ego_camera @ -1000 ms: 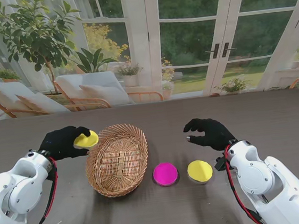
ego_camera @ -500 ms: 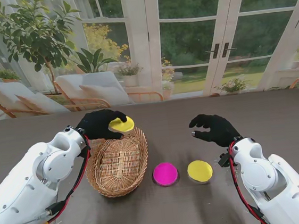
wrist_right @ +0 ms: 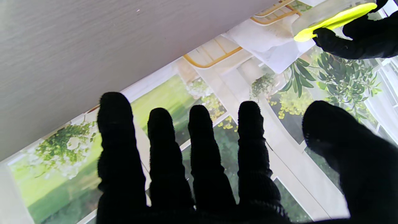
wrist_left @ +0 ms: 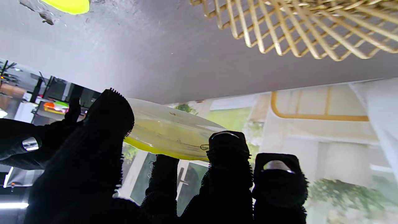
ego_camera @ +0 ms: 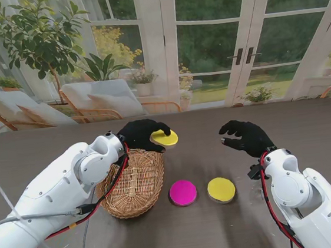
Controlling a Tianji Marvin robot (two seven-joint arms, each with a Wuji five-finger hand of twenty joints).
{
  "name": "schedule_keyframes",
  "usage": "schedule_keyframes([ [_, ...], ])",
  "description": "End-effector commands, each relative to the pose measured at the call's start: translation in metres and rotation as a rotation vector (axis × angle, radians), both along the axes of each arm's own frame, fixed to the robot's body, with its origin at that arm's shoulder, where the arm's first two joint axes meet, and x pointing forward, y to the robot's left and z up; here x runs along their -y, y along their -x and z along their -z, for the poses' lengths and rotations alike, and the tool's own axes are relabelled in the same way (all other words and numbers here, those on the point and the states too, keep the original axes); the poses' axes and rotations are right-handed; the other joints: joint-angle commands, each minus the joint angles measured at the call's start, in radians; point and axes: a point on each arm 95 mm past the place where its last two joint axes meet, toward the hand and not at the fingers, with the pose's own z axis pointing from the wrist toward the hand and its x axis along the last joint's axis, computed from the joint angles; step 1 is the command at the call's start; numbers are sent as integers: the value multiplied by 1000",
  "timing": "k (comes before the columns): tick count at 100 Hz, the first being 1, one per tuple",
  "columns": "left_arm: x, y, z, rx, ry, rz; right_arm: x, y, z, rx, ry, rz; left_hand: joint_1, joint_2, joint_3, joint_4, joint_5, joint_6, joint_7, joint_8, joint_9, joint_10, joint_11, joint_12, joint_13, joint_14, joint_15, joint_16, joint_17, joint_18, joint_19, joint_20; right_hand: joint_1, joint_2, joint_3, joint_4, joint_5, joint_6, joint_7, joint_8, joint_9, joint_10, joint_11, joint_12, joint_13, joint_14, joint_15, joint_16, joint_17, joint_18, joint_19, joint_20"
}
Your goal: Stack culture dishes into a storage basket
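Beyond the wicker basket [ego_camera: 130, 181], left hand [ego_camera: 140, 134] pinching yellow dish [ego_camera: 165, 138], magenta dish [ego_camera: 183, 192] nearer me, right hand [ego_camera: 247, 137] fingers spread.

Open table lies ahead of the right hand [ego_camera: 247, 137]; nearer me from it sit the yellow dish [ego_camera: 221, 189] and magenta dish [ego_camera: 183, 192], the basket [ego_camera: 130, 184] beyond them.

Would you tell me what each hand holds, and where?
Left hand pinches the round yellow culture dish by its rim; right hand holds nothing.
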Motion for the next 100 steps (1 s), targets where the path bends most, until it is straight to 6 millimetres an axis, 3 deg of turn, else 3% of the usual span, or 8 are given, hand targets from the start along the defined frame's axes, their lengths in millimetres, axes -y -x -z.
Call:
schedule_keyframes([
  [1,19,-2,-2,-8,13,38,2,-1,2,-11,4,9,95,76,83,38,9,-4,-4,-2,60,-85,90,52,-8,12,-4,-8,-9,7,85,1,-6,-2,-46,-1,-3,-7,-15,-11,-34,-1,-16,-4,3,0,-2,9,-298,0,-27,14],
  [51,74,-19,27,-77,-42,193,15,-5,1,-14,-6,68,90,86,82,38,9,-1,-8,-8,53,-92,88,51,-16,17,-18,-8,-24,14,64,9,-6,-3,-44,-2,1,-2,-15,-11,-33,1,-17,-4,5,2,-1,10,-298,3,-32,15],
  [82,88,-29,40,-83,-111,225,17,-5,1,-16,-14,78,87,95,70,39,12,-2,-26,-22,39,-100,80,45,-49,41,-50,-10,-63,15,43,24,-4,-3,-43,-1,2,4,-15,-11,-33,3,-17,-4,8,3,2,12,-299,3,-33,17],
  [100,96,-27,32,-83,-151,242,18,-6,0,-19,-18,82,86,100,63,41,21,2,-40,-34,38,-100,77,41,-44,36,-47,-8,-57,10,46,32,-4,-2,-43,-1,4,9,-14,-11,-33,6,-16,-4,8,2,2,12,-299,2,-35,17],
])
